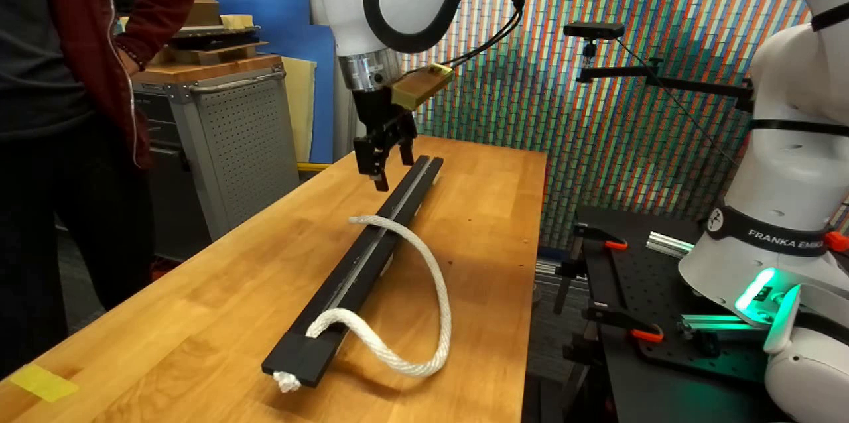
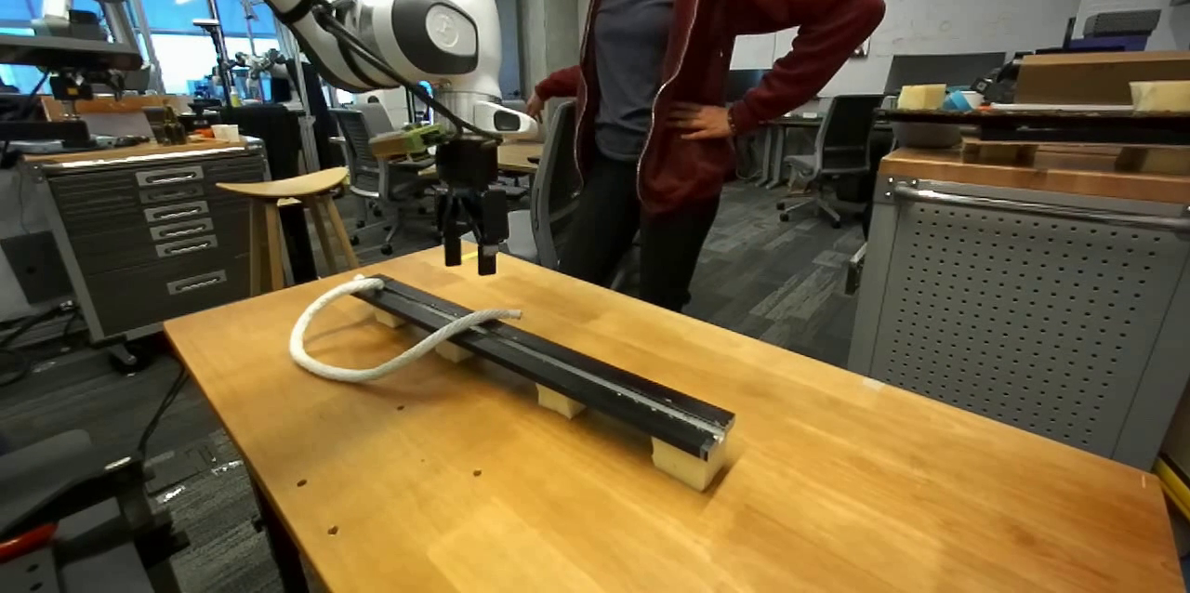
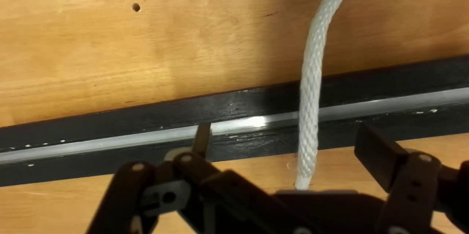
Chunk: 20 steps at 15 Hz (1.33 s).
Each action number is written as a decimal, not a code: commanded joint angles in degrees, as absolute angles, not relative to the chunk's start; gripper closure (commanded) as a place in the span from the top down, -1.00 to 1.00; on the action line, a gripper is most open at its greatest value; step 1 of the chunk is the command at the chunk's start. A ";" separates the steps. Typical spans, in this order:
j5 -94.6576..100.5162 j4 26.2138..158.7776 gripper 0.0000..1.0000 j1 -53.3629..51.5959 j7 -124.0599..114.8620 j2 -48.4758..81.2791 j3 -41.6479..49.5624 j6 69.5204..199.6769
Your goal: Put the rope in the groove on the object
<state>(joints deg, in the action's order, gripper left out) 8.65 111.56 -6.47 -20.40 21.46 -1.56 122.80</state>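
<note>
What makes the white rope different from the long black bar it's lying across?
The rope is white and braided, while the bar is black with a pale groove along its top. The rope bends out in a loop; the bar runs straight. The rope crosses over the bar, whereas the bar sits raised on pale blocks. Both are long and slim.

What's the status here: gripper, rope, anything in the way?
Gripper open, hovering, holding nothing. Rope mostly looped off the black bar, free end crossing over the groove, not seated. Nothing seen blocking gripper from rope.
</note>
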 commanded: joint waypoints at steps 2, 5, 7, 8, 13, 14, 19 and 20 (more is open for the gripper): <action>9.81 111.50 1.00 -8.29 -20.27 21.92 -1.09 122.94; 10.13 111.50 1.00 -8.81 -20.31 21.86 -1.16 122.93; 10.18 111.50 1.00 -8.78 -20.32 21.86 -1.04 122.93; 10.19 111.50 1.00 -8.78 -20.32 21.86 -1.03 122.93; 9.68 109.34 1.00 -8.98 -20.62 24.35 -1.31 127.36; 10.08 108.48 1.00 -9.24 -20.79 25.35 -1.21 128.53; 10.39 100.53 1.00 -10.48 -21.17 32.80 -0.38 128.26; 10.41 98.79 1.00 -10.69 -21.16 34.33 -0.14 127.92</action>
<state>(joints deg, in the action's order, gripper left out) 10.28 105.87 -9.39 -20.49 28.87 -1.37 129.09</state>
